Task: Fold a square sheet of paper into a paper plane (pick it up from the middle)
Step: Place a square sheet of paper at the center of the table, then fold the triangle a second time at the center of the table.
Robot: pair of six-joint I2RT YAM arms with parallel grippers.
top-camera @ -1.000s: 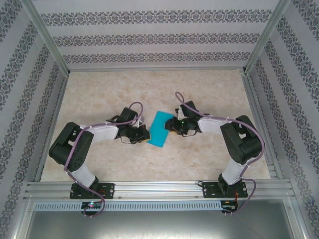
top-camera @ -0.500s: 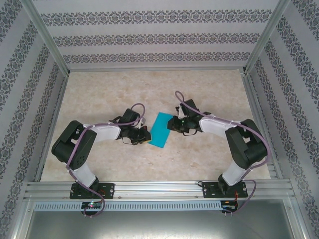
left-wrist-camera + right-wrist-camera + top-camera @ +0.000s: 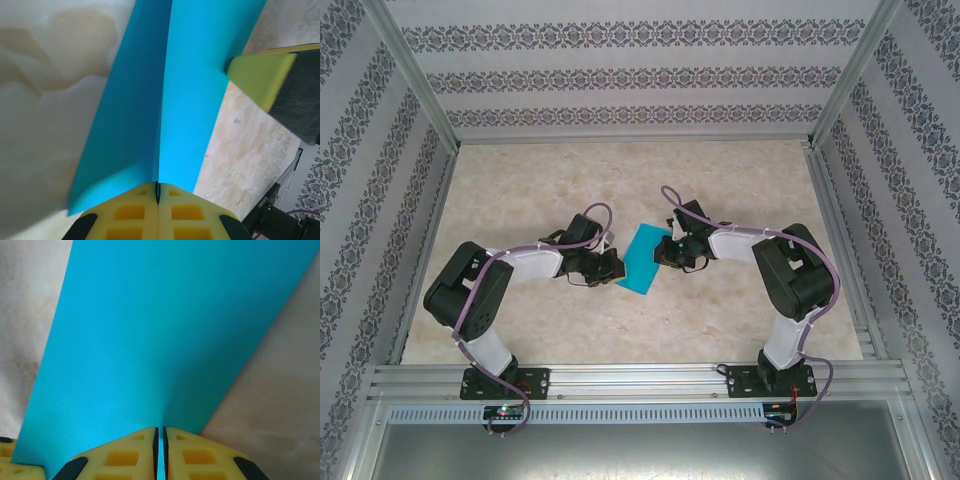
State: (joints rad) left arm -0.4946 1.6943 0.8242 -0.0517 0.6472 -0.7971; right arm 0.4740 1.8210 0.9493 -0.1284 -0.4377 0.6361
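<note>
Sheet (image 3: 642,258) pinched by left gripper only (crease (image 3: 162,100) seen close).

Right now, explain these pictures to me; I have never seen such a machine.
It is a robot: a left arm and a right arm bolted at the edge of a table. The wide picture looks down from above and behind them. The other two come from cameras on the wrists, so each shows its own yellow fingers at the bottom. A blue paper sits between the arms. The left gripper pinches an edge of it, jaws shut; the right gripper is part open.
</note>
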